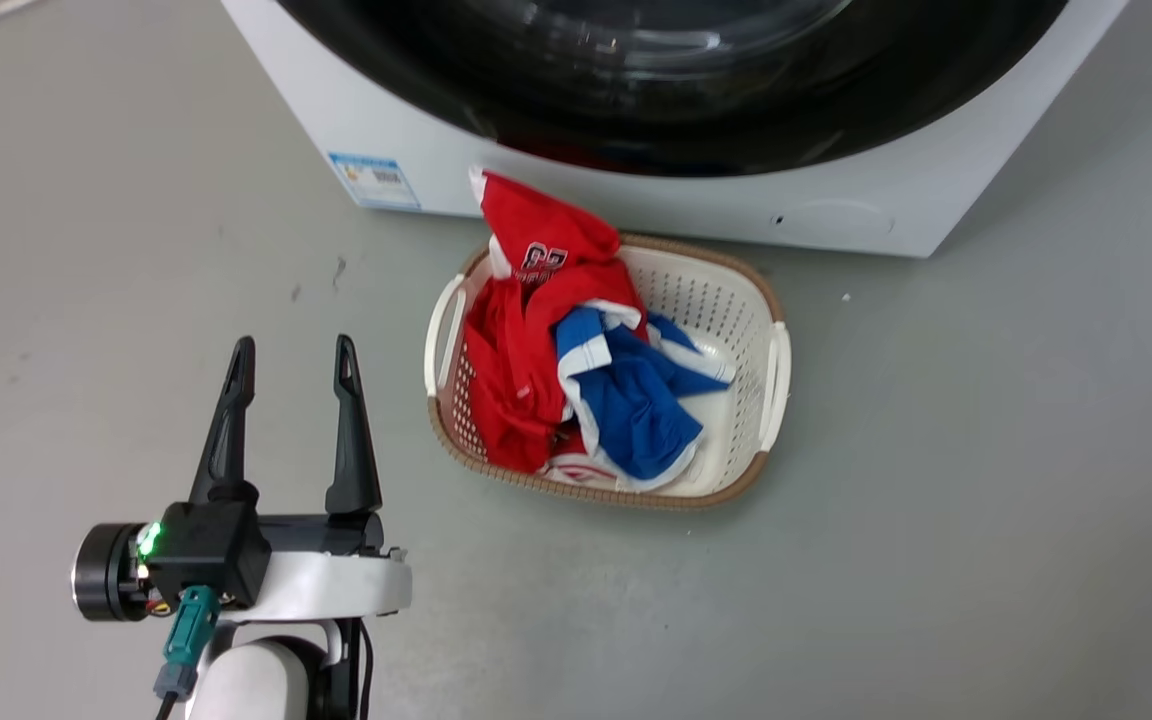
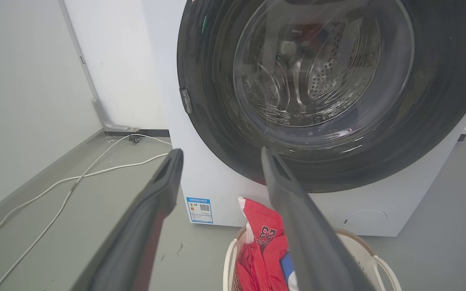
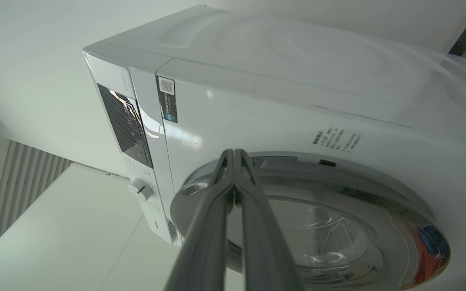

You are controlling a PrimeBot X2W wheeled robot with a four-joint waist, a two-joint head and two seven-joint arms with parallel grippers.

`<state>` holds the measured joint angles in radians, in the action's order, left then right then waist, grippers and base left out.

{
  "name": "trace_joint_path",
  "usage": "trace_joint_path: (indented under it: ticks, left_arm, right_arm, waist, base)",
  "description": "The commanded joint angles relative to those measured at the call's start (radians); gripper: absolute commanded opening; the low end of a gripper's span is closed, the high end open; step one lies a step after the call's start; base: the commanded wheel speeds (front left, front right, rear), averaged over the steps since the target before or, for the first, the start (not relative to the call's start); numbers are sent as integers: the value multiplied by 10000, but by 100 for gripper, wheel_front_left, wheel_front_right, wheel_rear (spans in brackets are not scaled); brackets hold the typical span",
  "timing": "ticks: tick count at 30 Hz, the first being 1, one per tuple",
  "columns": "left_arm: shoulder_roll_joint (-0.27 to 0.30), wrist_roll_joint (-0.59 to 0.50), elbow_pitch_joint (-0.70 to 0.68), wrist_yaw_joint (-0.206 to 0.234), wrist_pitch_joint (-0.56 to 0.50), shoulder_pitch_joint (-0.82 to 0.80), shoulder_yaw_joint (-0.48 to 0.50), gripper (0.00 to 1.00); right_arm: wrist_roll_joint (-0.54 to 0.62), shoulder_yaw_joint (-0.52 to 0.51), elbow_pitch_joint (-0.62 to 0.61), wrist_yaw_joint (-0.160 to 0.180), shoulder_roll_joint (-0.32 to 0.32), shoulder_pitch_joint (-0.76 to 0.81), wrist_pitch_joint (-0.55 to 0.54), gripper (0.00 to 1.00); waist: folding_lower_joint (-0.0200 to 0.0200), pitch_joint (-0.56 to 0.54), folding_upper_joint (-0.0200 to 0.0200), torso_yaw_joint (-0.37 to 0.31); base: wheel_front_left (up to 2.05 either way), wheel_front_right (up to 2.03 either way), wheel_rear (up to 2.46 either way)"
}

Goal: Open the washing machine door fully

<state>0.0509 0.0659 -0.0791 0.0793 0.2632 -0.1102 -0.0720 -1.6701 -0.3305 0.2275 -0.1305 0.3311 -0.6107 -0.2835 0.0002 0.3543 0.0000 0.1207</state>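
Our right tool (image 3: 233, 153) was pinched shut, empty, tips at the rim of the door (image 3: 330, 234) — to hook it open, we judged. Our left tool (image 1: 294, 348) gaped, holding nothing; the door stood ajar.

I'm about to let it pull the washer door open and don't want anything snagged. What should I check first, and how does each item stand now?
1. Washing machine door ajar, its free edge off the washing machine: ok.
2. Left gripper jaws open, empty: ok.
3. Right gripper jaws shut, tips by the door's rim; contact: cannot tell.
4. Grip on the door: not ok, neither gripper holds it.
5. Laundry basket on the floor right before the door, red shirt reaching up the machine's front; swing clearance: cannot tell.
6. White cables on the floor beside the machine: ok.
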Motion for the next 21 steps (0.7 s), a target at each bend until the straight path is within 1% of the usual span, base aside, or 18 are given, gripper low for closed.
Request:
trace_joint_path:
  ticks: [1, 8, 9, 17, 21]
  left_arm:
    - [-3, 12, -73, 42, 24, -207, -28, 100]
    - [-3, 165, -124, 148, 24, -559, -213, 100]
    - [-3, 165, -124, 148, 24, -559, -213, 100]
    - [-3, 380, -144, 328, 24, -802, -400, 100]
    - [-3, 440, -161, 402, 24, -852, -472, 100]
  right_arm:
    - [95, 120, 161, -4, 192, -570, -111, 0]
    - [710, 971, 1141, -4, 821, -2658, -570, 0]
    - [710, 971, 1141, -4, 821, -2658, -570, 0]
    - [1500, 2043, 2071, -4, 1373, -4322, -1326, 0]
    - [1849, 2421, 2339, -4, 1479, -4914, -1575, 0]
  waist:
    - [-2, 536, 0, 238]
    - [-2, 1304, 0, 504]
    - [-2, 1304, 0, 504]
    - [-2, 1879, 0, 842]
    - [-2, 2056, 0, 926]
  base:
    - [0, 0, 0]
    - [0, 0, 0]
    - [0, 0, 0]
    - [0, 0, 0]
    - [0, 0, 0]
